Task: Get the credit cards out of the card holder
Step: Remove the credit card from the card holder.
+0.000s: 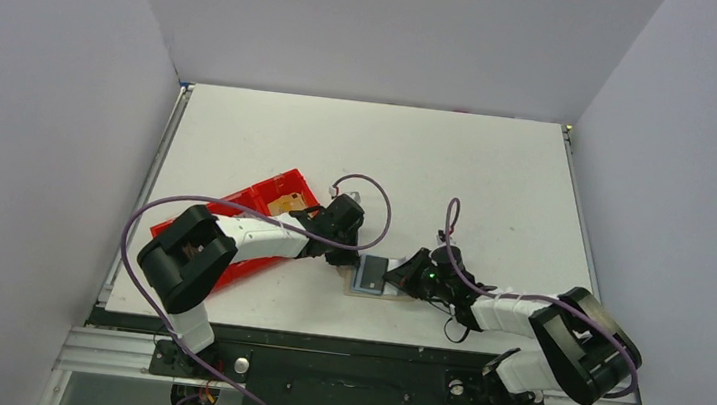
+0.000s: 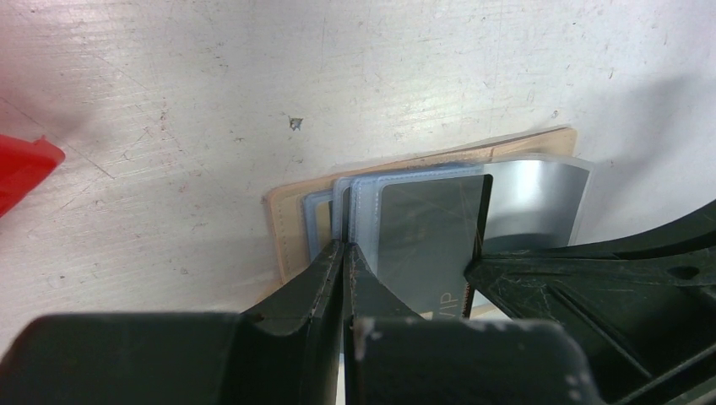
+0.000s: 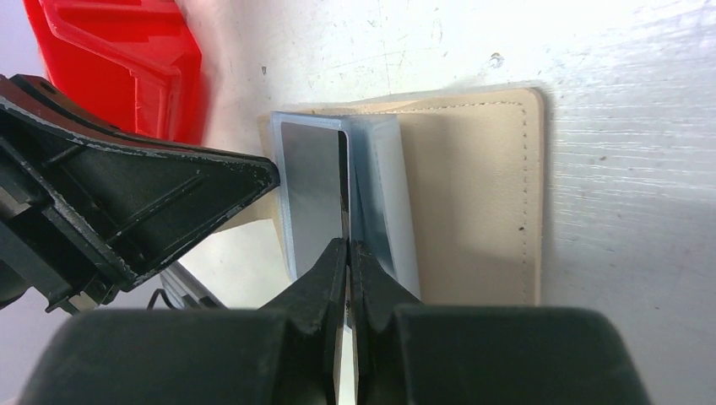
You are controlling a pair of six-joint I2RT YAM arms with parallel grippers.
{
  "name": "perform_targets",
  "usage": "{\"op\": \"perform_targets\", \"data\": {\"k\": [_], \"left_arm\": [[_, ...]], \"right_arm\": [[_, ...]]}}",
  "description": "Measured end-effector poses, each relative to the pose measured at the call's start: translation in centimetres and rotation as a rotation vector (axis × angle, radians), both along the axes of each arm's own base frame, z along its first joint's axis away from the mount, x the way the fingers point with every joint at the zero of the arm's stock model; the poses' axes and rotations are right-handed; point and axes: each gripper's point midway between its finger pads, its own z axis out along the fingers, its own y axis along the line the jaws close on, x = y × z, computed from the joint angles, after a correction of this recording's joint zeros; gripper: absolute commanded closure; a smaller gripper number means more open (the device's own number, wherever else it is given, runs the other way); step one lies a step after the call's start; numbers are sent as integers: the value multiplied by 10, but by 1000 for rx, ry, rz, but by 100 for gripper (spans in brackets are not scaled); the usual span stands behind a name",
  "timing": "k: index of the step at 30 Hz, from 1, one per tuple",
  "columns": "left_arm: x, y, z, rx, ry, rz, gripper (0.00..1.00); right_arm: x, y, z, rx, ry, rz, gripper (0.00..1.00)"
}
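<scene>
Nearest the lens in the left wrist view, the left gripper [image 2: 344,253] has its two black fingers pressed together on the near edge of the plastic sleeves [image 2: 363,190] that fan out of the card holder [image 2: 285,228]. Just past the fingertips are the credit cards [image 2: 456,207]. A dark grey card [image 2: 422,236] printed "VIP" lies at 1 o'clock, and a silvery card [image 2: 536,198] lies beyond it at 2 o'clock. Whether the silvery one is bare or sleeved I cannot tell.

The right gripper [image 3: 348,253] is also closed. Its tips pinch the opposite edge of the dark grey card, apparently with the sleeve leaf around it.

Seen from above, the tan holder lies open and flat on the counter [image 1: 438,171] at about 6 o'clock, near the front edge. The left gripper is at its 11 o'clock side and the right gripper at its 3 o'clock side. A red tray [image 1: 250,196] sits at 10 o'clock of the holder, apart from it.

I judge this to be the first extraction: one gripper anchors the sleeves while the other takes hold of a card. Neither card is out yet. The next move calls for the right gripper to let go of the dark card, while the left keeps the sleeves pinned. If the right gripper has the sleeve pinched along with the card, a pull would probably drag the whole holder.
</scene>
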Motion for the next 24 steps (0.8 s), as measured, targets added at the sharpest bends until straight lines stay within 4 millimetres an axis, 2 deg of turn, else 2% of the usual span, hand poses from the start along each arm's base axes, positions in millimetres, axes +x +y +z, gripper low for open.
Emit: {"op": "perform_targets", "data": {"k": [14,18,24], "left_arm": [[0,1,0,-1,-3,1,100],[0,1,0,0,-3,1,100],[0,1,0,0,-3,1,100]], "right_arm": [[-1,-10,-3,-62,-17,-5,99],[-1,-13,-5,-67,-18,-4,84],[0,-12,-2,-46,-26,0,80]]}}
